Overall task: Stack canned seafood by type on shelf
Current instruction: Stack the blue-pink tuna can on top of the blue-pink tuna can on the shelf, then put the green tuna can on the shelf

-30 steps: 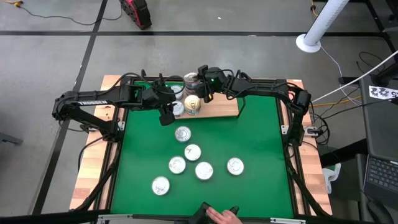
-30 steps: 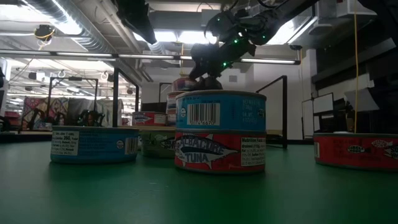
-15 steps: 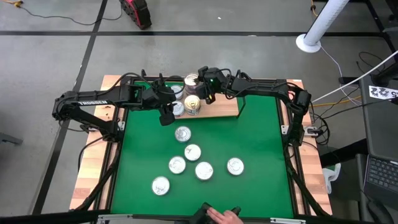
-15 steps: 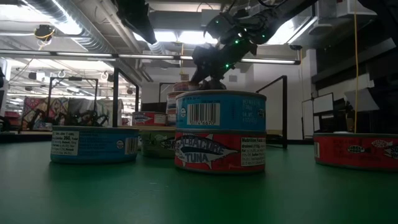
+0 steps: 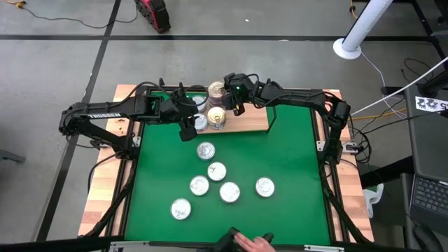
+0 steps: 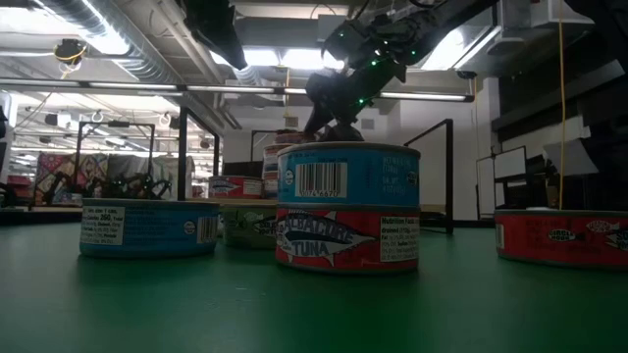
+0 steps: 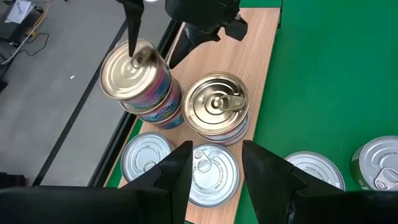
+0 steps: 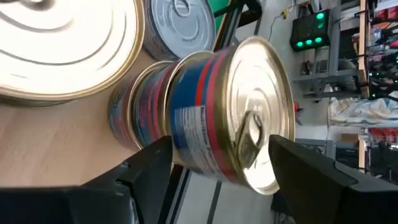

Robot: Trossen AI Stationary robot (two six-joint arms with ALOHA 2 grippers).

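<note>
On the wooden shelf at the table's far edge stand two stacks of tins: a blue and red stack and a gold-lidded stack, with single silver tins beside them. My right gripper is open, its fingers on either side of the blue-red stack's top tin, which sits a little askew on the tin below; I see no touch. My left gripper hovers open above a silver tin at the shelf's left end.
Several loose tins lie on the green mat. In the low view a blue tin sits on a red one. A person's hand shows at the near edge. The mat's right edge is bare.
My right gripper has barely moved and is still at the blue-red stack's top tin. The tins and my left arm have stayed put.
</note>
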